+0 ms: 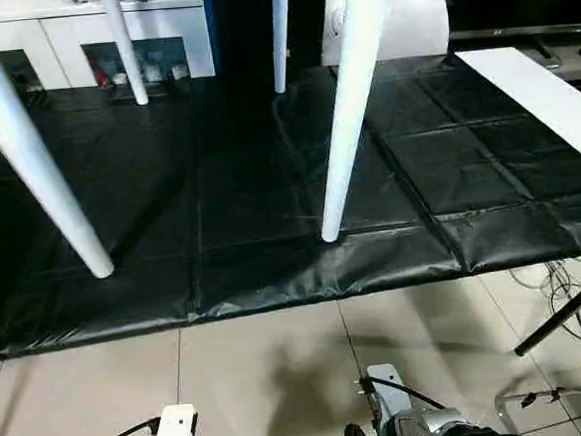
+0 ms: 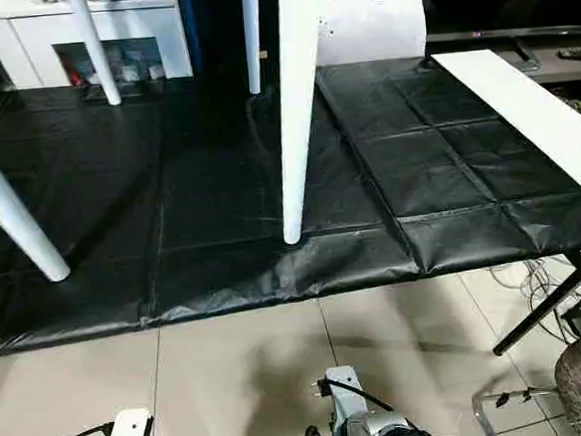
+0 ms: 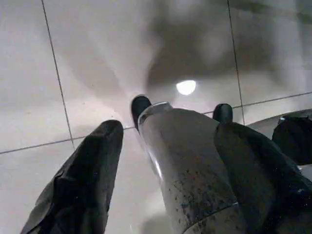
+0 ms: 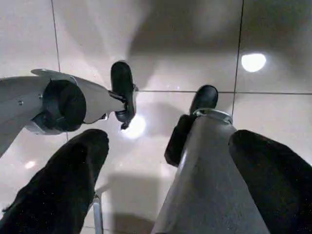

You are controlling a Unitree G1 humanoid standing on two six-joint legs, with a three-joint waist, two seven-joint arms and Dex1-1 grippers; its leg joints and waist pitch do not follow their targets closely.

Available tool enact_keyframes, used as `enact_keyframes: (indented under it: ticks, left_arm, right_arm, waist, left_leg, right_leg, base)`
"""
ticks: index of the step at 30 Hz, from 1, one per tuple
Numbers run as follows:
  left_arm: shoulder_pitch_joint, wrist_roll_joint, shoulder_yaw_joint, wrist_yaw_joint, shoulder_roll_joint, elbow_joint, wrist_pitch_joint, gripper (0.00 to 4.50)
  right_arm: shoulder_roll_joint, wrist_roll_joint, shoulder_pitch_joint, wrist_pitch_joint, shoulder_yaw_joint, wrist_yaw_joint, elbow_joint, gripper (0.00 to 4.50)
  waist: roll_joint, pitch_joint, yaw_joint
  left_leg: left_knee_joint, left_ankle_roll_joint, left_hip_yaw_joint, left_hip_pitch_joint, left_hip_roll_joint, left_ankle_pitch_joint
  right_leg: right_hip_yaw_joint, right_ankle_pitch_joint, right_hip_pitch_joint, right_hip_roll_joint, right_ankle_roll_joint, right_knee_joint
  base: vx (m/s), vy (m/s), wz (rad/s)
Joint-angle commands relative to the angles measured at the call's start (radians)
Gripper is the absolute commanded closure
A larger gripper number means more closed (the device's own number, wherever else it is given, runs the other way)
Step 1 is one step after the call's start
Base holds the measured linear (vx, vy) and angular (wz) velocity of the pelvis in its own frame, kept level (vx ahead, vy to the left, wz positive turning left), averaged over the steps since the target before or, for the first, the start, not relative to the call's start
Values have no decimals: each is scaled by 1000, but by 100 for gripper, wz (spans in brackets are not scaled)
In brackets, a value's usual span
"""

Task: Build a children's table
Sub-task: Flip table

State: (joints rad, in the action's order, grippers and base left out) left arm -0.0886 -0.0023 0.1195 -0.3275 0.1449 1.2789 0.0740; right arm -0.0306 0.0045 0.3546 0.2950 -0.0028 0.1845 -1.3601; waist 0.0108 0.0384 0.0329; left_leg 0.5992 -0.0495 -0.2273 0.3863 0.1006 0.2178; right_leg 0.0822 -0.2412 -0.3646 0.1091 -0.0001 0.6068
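Left eye view, table position: children's table (image 1: 348, 114) upright on the black-covered work table (image 1: 250, 211), four feet down on the cover, well apart from both sets of jaws and between neither.
Left eye view, orientation: long axis of each leg near vertical, narrow tip down, wide end up past the upper edge; near left leg (image 1: 26, 147) slanting inward toward its foot.
Left eye view, risk: both near feet close to the front edge of the cover, with bare tiled floor (image 1: 261, 370) below; a push toward the robot likely to slide a foot off and tip the table.

Right eye view, surroundings: flat white board (image 2: 532, 101) on the cover off to the right; white cabinet (image 2: 19, 37) behind the far legs.
Right eye view, risk: creased cover under the feet; uneven footing and rocking probable under any press from above.

Left wrist view, jaws: left gripper (image 3: 170, 129) aimed down at the floor, black fingers (image 3: 78, 180) spread wide, no table part held; a silver robot limb in line beyond the gap.
Left wrist view, risk: an upward swing from this low pose liable to strike the work table's front edge.

Right wrist view, jaws: right gripper (image 4: 168, 139) likewise aimed at the floor, fingers (image 4: 63, 190) wide apart, no table part held.
Right wrist view, risk: seating of the legs in their sockets not checkable; a loose leg could drop out if lifted.
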Motion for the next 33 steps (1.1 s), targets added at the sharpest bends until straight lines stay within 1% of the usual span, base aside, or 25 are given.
enact_keyframes:
  ticks: [1, 2, 3, 4, 5, 6, 7, 9, 10, 13, 15, 17, 19, 21, 23, 24, 27, 28, 30, 33]
  left_arm:
    - [57, 34, -31, -13, -18, 57, -30, 115]
    - [57, 34, -31, -13, -18, 57, -30, 115]
    - [57, 34, -31, -13, -18, 57, -30, 115]
    - [57, 34, -31, -13, -18, 57, -30, 115]
    - [57, 34, -31, -13, -18, 57, -30, 115]
    - [57, 34, -31, -13, -18, 57, -30, 115]
    - [57, 34, -31, -13, -18, 57, -30, 115]
    - [57, 34, -31, -13, -18, 57, -30, 115]
    - [57, 34, -31, -13, -18, 57, -30, 115]
    - [57, 34, -31, -13, -18, 57, -30, 115]
    - [57, 34, -31, -13, -18, 57, -30, 115]
    - [57, 34, -31, -13, -18, 57, -30, 115]
    - [57, 34, -31, -13, -18, 57, -30, 115]
    - [57, 34, -31, -13, -18, 57, -30, 115]
    - [57, 34, -31, -13, -18, 57, -30, 115]
    - [57, 34, -31, -13, -18, 57, -30, 115]
    - [57, 34, -31, -13, -18, 57, -30, 115]
    - [57, 34, -31, -13, -18, 57, -30, 115]
    - [57, 34, -31, -13, -18, 57, -30, 115]
    - [57, 34, -31, -13, -18, 57, -30, 115]
  right_arm:
    - [2, -3, 6, -1, -5, 5, 1, 0]
    - [2, -3, 6, -1, -5, 5, 1, 0]
    - [2, -3, 6, -1, -5, 5, 1, 0]
    - [2, -3, 6, -1, -5, 5, 1, 0]
    - [2, -3, 6, -1, -5, 5, 1, 0]
    - [2, -3, 6, -1, -5, 5, 1, 0]
    - [2, -3, 6, -1, -5, 5, 1, 0]
    - [2, -3, 6, -1, -5, 5, 1, 0]
    - [2, -3, 6, -1, -5, 5, 1, 0]
    - [2, -3, 6, -1, -5, 5, 1, 0]
    - [2, -3, 6, -1, -5, 5, 1, 0]
    - [2, -3, 6, -1, -5, 5, 1, 0]
    - [2, -3, 6, -1, -5, 5, 1, 0]
    - [2, -3, 6, -1, -5, 5, 1, 0]
    - [2, -3, 6, -1, -5, 5, 1, 0]
    - [2, -3, 6, -1, -5, 5, 1, 0]
    - [2, -3, 6, -1, -5, 5, 1, 0]
    - [2, -3, 6, -1, -5, 5, 1, 0]
    - [2, -3, 6, -1, -5, 5, 1, 0]
    - [2, -3, 6, -1, -5, 5, 1, 0]
  waist:
    - [0, -36, 8]
    - [0, -37, 9]
    - [0, -35, 10]
    - [1, -35, 10]
    - [2, -33, 12]
    - [3, -32, 12]
    - [3, -29, 13]
    - [4, -26, 12]
    - [4, -24, 11]
    - [4, -21, 11]
    - [3, -22, 10]
    - [3, -24, 9]
    - [3, -26, 9]
    - [2, -28, 9]
    - [3, -29, 10]
    - [3, -28, 10]
    - [3, -26, 10]
    - [3, -25, 11]
    - [3, -24, 10]
    - [3, -24, 10]
  left_leg:
    - [-112, 89, 93, -22, 169, 341]
    - [-110, 75, 91, -21, 168, 316]
    - [-109, 53, 88, -20, 169, 299]
    - [-109, 47, 87, -21, 169, 299]
    - [-109, 44, 86, -22, 170, 309]
    - [-109, 47, 87, -22, 171, 320]
    - [-112, 68, 89, -26, 173, 366]
    - [-114, 88, 91, -28, 174, 403]
    - [-114, 116, 97, -32, 174, 458]
    - [-114, 138, 107, -36, 175, 514]
    - [-117, 142, 107, -36, 174, 512]
    - [-118, 141, 104, -35, 173, 490]
    - [-118, 133, 100, -32, 172, 450]
    - [-118, 121, 96, -30, 172, 418]
    - [-116, 110, 94, -29, 172, 397]
    - [-117, 106, 93, -29, 172, 395]
    - [-116, 105, 94, -30, 173, 413]
    - [-116, 112, 96, -31, 174, 432]
    - [-116, 120, 98, -32, 174, 450]
    - [-118, 127, 100, -32, 174, 462]
  right_leg:
    - [-83, 20, 10, 125, -261, -65]
    - [-82, 50, 13, 125, -266, -62]
    - [-81, 68, 13, 124, -274, -61]
    - [-80, 63, 13, 124, -276, -62]
    - [-80, 38, 12, 124, -277, -64]
    - [-80, 18, 12, 124, -277, -66]
    - [-82, -56, 7, 124, -271, -73]
    - [-85, -109, 3, 125, -262, -78]
    - [-90, -189, -3, 130, -246, -87]
    - [-97, -282, -11, 135, -216, -97]
    - [-97, -271, -12, 131, -210, -96]
    - [-95, -229, -10, 127, -214, -91]
    - [-93, -158, -6, 126, -229, -85]
    - [-90, -107, -3, 124, -241, -80]
    - [-89, -78, 1, 124, -251, -77]
    - [-88, -75, 1, 124, -254, -77]
    - [-90, -111, 0, 127, -253, -81]
    - [-92, -147, -2, 129, -247, -85]
    - [-93, -175, -5, 128, -239, -88]
    - [-94, -191, -6, 128, -232, -88]
  base:
    - [51, -19, -2]
    - [0, 0, 0]
    - [0, 0, 0]
    - [0, 0, 0]
    - [0, 0, 0]
    - [0, 0, 0]
    - [0, 0, 0]
    - [0, 0, 0]
    - [0, 0, 0]
    - [0, 0, 0]
    - [0, 0, 0]
    - [0, 0, 0]
    - [0, 0, 0]
    - [0, 0, 0]
    - [0, 0, 0]
    - [0, 0, 0]
    - [0, 0, 0]
    - [0, 0, 0]
    - [0, 0, 0]
    - [0, 0, 0]
